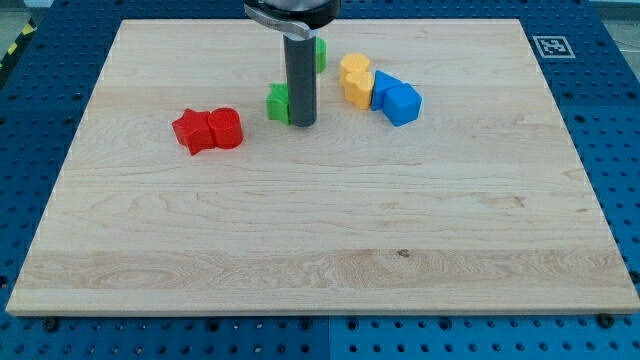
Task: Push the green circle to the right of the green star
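My tip [301,124] rests on the wooden board [320,250], in the upper middle of the view. A green block [277,102] with a jagged, star-like outline touches the rod's left side. A second green block [320,53] sits just above and to the right of it. The rod hides most of this block, so I cannot make out its shape. The two green blocks are apart, with the rod between them.
Two red blocks [208,131] lie side by side to the left of my tip. Two yellow blocks [356,80] and two blue blocks [396,98] form a touching cluster to the right of my tip. A fiducial tag [549,46] marks the board's top right corner.
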Robot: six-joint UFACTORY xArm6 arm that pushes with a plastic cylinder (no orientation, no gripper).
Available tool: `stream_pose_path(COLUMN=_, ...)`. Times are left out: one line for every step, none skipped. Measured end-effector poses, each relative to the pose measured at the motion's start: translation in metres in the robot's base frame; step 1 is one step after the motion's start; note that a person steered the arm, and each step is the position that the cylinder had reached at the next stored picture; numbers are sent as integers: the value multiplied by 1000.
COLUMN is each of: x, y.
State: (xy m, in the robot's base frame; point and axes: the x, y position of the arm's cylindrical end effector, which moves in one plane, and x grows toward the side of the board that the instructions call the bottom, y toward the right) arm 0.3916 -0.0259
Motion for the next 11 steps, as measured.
stream_pose_path(x=0, y=-6)
stream_pose_path(x=-17, y=-11)
stream_pose_path(x=-8, y=-23)
stream_pose_path(x=-13, y=-36)
stream_pose_path(x=-48, y=-42)
stream_pose_path(x=-55, y=-42)
stream_pose_path(x=-83, y=-42)
stream_pose_path(x=-85, y=-42)
stream_pose_path(x=-78, y=-42)
stream_pose_path(x=-77, y=-42)
stream_pose_path(x=-78, y=-33)
